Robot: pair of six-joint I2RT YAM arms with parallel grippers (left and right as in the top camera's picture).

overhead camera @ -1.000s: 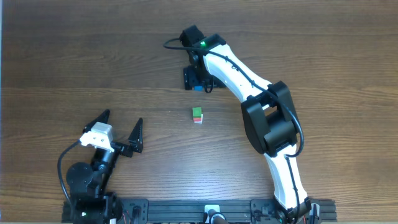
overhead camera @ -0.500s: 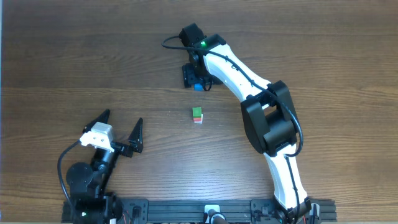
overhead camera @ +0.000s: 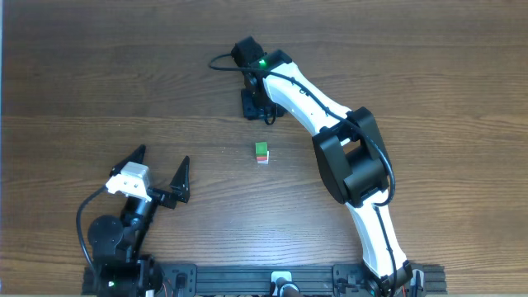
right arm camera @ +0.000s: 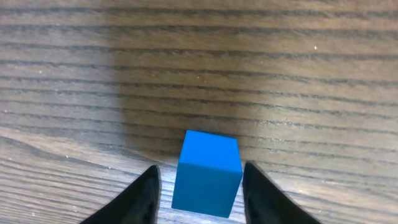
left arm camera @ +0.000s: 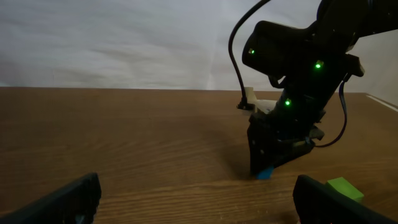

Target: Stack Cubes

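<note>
Straddling the blue cube [right arm camera: 208, 167], the right gripper [right arm camera: 198, 186] is slightly open, gripping nothing yet. I'd centre it, squeeze squarely, then lift toward the green cube [overhead camera: 261, 148]. Left gripper [overhead camera: 162, 157] gapes empty.

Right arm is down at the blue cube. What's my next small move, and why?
Probably close the right gripper on the blue cube. In the right wrist view the cube sits on the table between the fingers, with table showing between it and one finger, so it looks framed but not gripped. The green cube on the red cube stands mid-table.
</note>
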